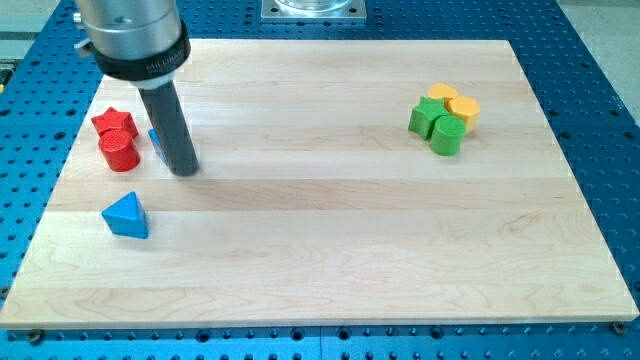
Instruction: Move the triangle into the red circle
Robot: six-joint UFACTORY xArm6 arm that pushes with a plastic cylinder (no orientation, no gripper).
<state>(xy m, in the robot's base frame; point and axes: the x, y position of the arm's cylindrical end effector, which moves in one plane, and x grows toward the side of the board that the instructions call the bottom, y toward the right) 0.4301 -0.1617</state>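
While you look at the view's left, note a blue block (154, 140) mostly hidden behind the rod, its shape unclear. My tip (184, 170) sits on the worktop (330, 250), above the blue triangle (126, 216), apart from it; no hand shows. That triangle's apex points toward the view's top. Red cylinder (118, 151) touches a red star (113, 123).

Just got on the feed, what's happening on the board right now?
My tip rests on the wooden board at the view's left, just right of the red circle and the red star behind it. A blue block is mostly hidden behind the rod. The blue triangle lies apart, below-left of my tip, not yet against the red circle. Green and yellow blocks cluster at upper right.
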